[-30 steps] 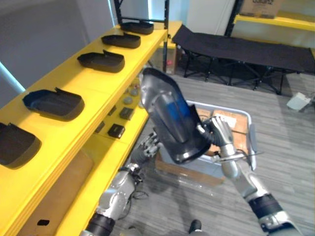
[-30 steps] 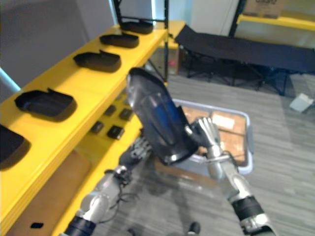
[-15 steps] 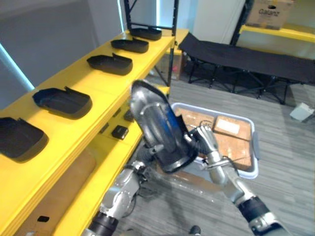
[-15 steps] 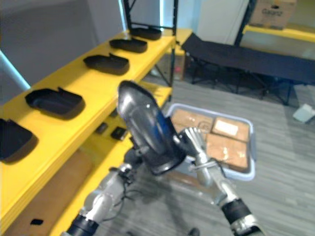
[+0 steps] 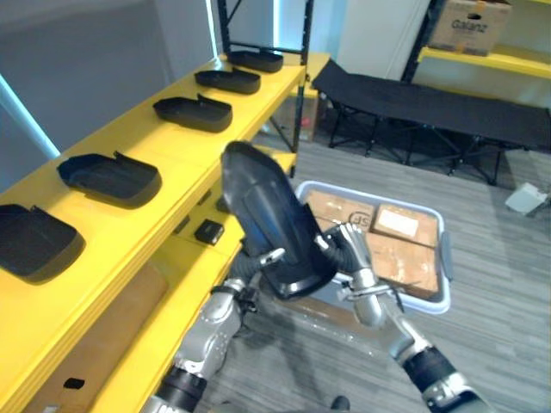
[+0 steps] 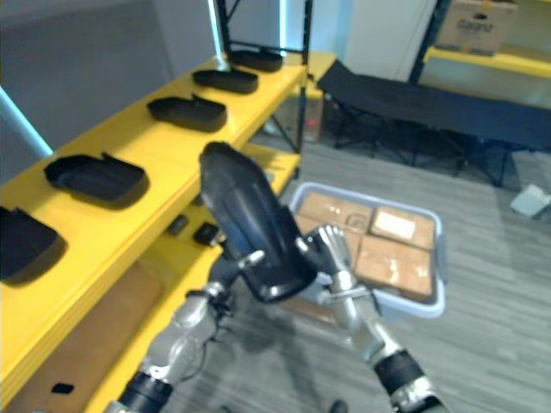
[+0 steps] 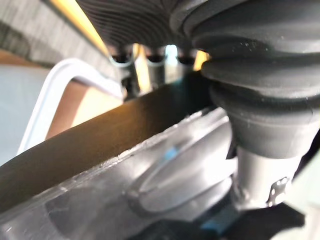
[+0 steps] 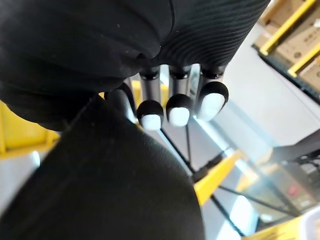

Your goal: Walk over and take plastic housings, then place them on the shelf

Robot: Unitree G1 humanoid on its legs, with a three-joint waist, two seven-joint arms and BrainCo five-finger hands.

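Both of my hands carry one black plastic housing (image 5: 274, 219) in the air, just beside the front edge of the yellow shelf (image 5: 172, 159) on my left. The housing is tilted, its rounded end up and toward the shelf, with a glossy face that carries a blue glint turned toward me. My left hand (image 5: 248, 284) comes up from below at the lower end. In the left wrist view its thumb (image 7: 260, 185) presses on the glossy face and its fingers (image 7: 134, 64) lie past the matte black edge on the other side, so the part is pinched between them. My right hand (image 5: 351, 249) meets the lower right rim; in the right wrist view its fingers (image 8: 178, 111) are curled over the dark edge, closed on it. On the top board of the shelf five more housings lie in a row, apart from one another, from the nearest (image 5: 34, 243) to the farthest (image 5: 256, 60). Small black parts (image 5: 207, 231) lie on the lower board. On the floor beyond the held housing is a grey bin (image 5: 445, 254) holding cardboard boxes (image 5: 405, 249), and a black cot (image 5: 430, 103) stands farther back.
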